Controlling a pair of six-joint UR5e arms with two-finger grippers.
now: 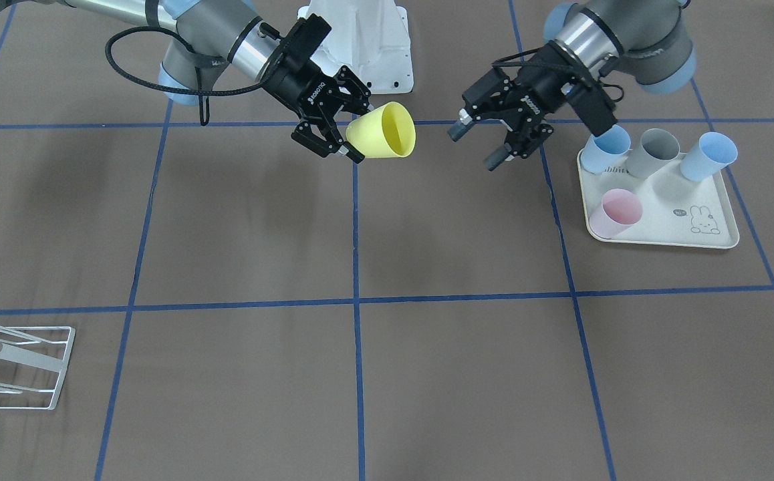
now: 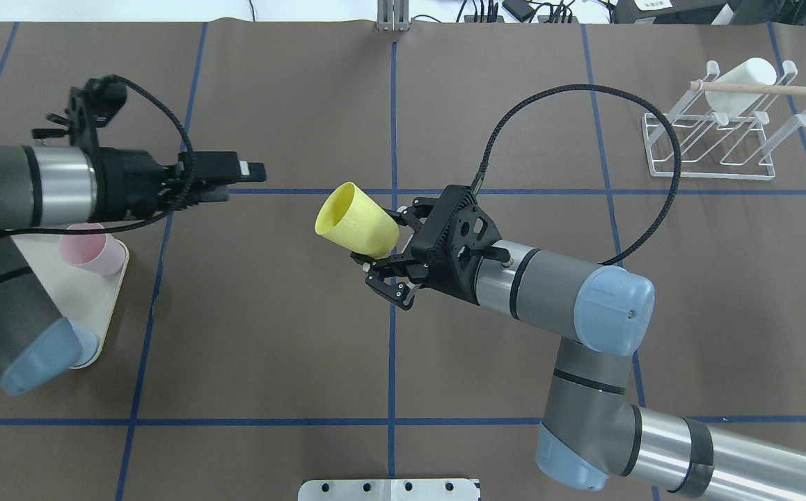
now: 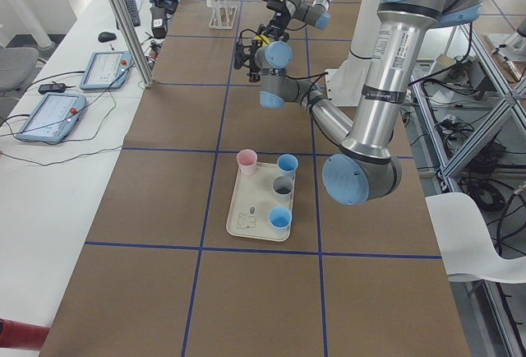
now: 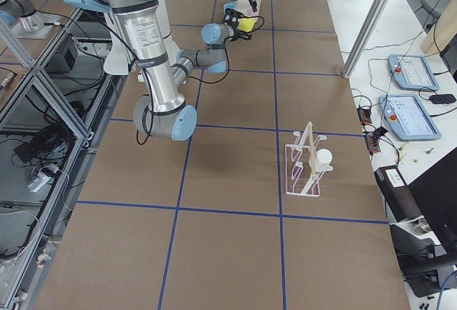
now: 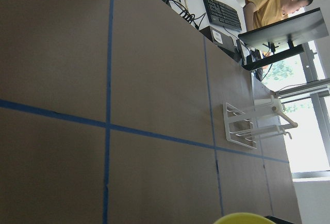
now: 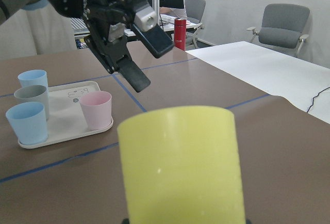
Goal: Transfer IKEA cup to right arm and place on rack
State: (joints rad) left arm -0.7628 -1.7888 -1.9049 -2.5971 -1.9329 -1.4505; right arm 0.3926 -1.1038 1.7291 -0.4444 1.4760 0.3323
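Observation:
The yellow IKEA cup [image 1: 381, 131] lies on its side in the air over the table's middle, held at its base by my right gripper [image 1: 359, 133], which is shut on it. It also shows in the overhead view [image 2: 356, 220] and fills the right wrist view [image 6: 180, 164]. My left gripper [image 1: 474, 147] is open and empty, a short gap from the cup's mouth, and shows in the overhead view [image 2: 241, 175]. The white wire rack [image 2: 720, 132] with its wooden dowel stands at the far right of the table and holds a white cup [image 2: 737, 78].
A cream rabbit-print tray [image 1: 678, 230] sits under my left arm with a pink cup [image 1: 615, 212], two blue cups and a grey cup [image 1: 654, 152]. The rack also shows in the front view [image 1: 16, 364]. Blue tape lines cross the brown table.

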